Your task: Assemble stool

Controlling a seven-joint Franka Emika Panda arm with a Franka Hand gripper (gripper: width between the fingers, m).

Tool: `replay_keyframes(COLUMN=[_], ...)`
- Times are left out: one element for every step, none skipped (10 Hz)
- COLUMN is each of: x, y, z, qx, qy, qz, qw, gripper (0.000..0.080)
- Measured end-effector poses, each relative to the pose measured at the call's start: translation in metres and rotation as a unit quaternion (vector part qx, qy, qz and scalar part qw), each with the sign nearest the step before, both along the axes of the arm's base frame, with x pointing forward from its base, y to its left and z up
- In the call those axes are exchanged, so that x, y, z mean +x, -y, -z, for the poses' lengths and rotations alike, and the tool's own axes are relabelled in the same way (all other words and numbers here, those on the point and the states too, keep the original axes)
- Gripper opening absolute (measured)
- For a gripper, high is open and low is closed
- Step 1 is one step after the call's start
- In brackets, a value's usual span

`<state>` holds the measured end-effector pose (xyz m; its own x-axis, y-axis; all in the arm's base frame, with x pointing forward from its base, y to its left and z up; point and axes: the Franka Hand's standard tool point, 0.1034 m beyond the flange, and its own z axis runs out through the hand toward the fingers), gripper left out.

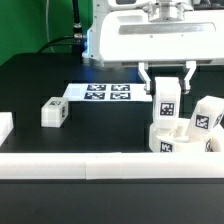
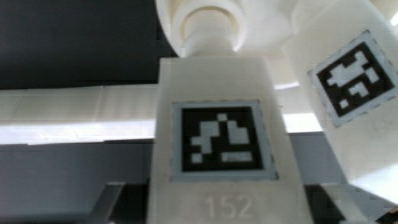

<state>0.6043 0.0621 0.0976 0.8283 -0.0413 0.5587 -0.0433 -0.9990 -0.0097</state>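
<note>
I'm clamping my gripper point(image 1: 167, 85) on a tagged leg point(image 1: 167, 107), holding it upright just above the seat point(image 1: 195, 150), next to another leg point(image 1: 207, 120). I'm aiming for plumb, its end centred on the socket, then gentle push-and-twist; socket's hidden.

A: Where is the seat?
B: The seat point(image 1: 190, 148) lies at the exterior view's right, just behind the long bar point(image 1: 90, 166).
A: And the legs?
B: The upright leg point(image 1: 167, 100) stands over the seat, between the fingers of the gripper point(image 1: 167, 92); whether it is in a socket, I can't tell. The leaning leg point(image 1: 207, 118) is on the seat, to its right. The loose leg point(image 1: 53, 112) lies well apart, on the left.
A: The marker board?
B: The marker board point(image 1: 105, 93) lies flat farther back, between those two.
</note>
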Motion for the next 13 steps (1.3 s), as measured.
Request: replay_keyframes(x=[0.0, -0.001, -0.002, -0.001, -0.001, 0.0, 0.0, 0.0, -0.002, -0.002, -0.002, -0.002, -0.003], y=[0.002, 0.003, 0.002, 0.003, 0.002, 0.001, 0.001, 0.001, 0.001, 0.001, 0.001, 0.001, 0.001], z=[0.001, 0.003, 0.005, 0.007, 0.007, 0.008, 0.008, 0.007, 0.01, 0.011, 0.012, 0.012, 0.01], qx=[-0.002, -0.003, -0.003, -0.005, -0.007, -0.009, -0.01, -0.01, -0.008, -0.008, -0.008, -0.008, -0.006], qy=[-0.001, -0.002, -0.004, 0.001, 0.008, 0.013, 0.017, 0.016, 0.002, -0.001, -0.001, -0.001, -0.009], qz=[-0.001, -0.001, -0.002, -0.002, -0.002, -0.003, -0.004, -0.004, -0.005, -0.006, -0.006, -0.006, -0.006], qw=[1.0, 1.0, 1.0, 1.0, 1.0, 1.0, 1.0, 1.0, 1.0, 1.0, 1.0, 1.0, 1.0], gripper=[0.0337, 0.0337, 0.0337, 0.0337, 0.0337, 0.0337, 0.0337, 0.0337, 0.0419, 0.0419, 0.0564, 0.0624, 0.0642])
